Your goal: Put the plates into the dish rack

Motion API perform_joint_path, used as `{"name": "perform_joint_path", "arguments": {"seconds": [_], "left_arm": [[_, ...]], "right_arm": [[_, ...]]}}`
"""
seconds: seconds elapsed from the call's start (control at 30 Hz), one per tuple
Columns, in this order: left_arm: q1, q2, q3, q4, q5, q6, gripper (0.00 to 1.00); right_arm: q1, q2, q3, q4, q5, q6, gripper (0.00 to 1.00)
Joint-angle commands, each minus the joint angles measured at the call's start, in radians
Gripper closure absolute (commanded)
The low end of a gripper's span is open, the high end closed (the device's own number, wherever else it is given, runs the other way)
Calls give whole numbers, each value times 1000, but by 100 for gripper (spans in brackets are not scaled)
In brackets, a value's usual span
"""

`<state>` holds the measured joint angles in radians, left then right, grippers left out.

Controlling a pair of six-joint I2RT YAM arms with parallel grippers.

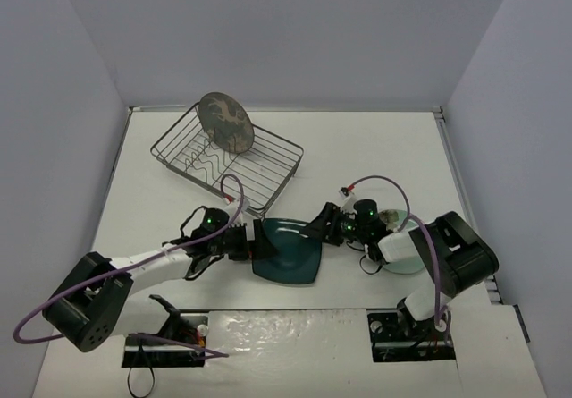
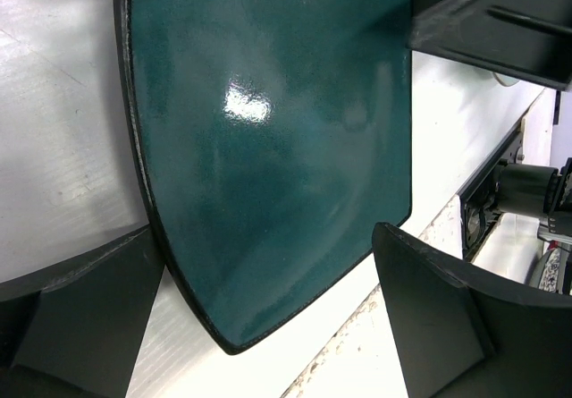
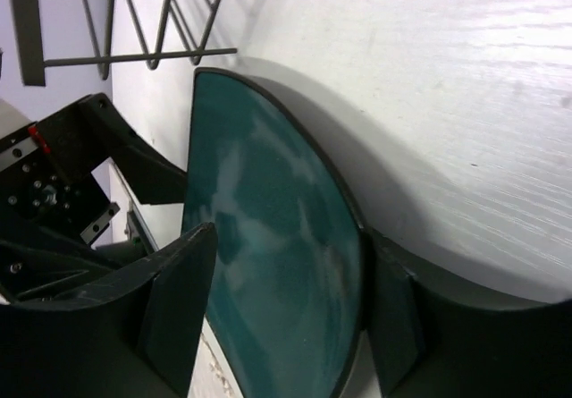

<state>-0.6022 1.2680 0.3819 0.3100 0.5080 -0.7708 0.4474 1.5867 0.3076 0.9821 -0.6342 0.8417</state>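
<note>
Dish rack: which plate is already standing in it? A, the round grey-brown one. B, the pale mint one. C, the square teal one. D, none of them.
A: the round grey-brown plate stands on edge inside the dish rack, while the square teal plate is outside it, nearer the arms.

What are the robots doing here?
Both arms are at the square teal plate in the middle of the table. The left gripper is open at its left edge. The right gripper has a finger on each side of its right edge. The brown plate already stands in the dish rack. The mint-green plate waits under the right arm.
</note>
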Motion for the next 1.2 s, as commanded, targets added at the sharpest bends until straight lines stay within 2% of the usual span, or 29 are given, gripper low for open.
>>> {"name": "perform_joint_path", "arguments": {"seconds": [0.0, 0.2, 0.23, 0.3, 0.33, 0.5, 0.67, 0.8, 0.9, 1.0, 1.1, 1.17], "left_arm": [[-23, 46, 24, 8, 6, 15, 3], [-34, 68, 38, 9, 7, 21, 3], [-35, 71, 40, 9, 7, 21, 3], [-39, 73, 43, 5, 10, 24, 3], [-41, 73, 43, -1, 10, 27, 3], [-47, 53, 46, -4, 3, 27, 3], [-51, -16, 72, -77, -25, 46, 3], [-55, -134, 137, -234, -83, 90, 3], [-57, -228, 192, -374, -152, 121, 3], [-59, -322, 237, -454, -233, 151, 3], [-56, -393, 298, -566, -407, 167, 3], [-53, -412, 360, -636, -570, 137, 3]], "right_arm": [[32, 29, -36, -77, -16, -17, 55], [27, -21, -45, -103, -25, -50, 74], [25, -32, -44, -105, -25, -51, 75], [18, -73, -36, -172, -15, -86, 96], [13, -99, -33, -189, -13, -96, 100], [-3, -229, -22, -356, 21, -155, 100], [-19, -529, 31, -702, 147, -238, 100], [-34, -799, 154, -970, 276, -300, 100], [-35, -923, 268, -1170, 374, -326, 100], [-34, -971, 348, -1259, 448, -351, 100], [-35, -993, 445, -1264, 494, -397, 100], [-33, -981, 526, -1244, 511, -420, 100]]}}
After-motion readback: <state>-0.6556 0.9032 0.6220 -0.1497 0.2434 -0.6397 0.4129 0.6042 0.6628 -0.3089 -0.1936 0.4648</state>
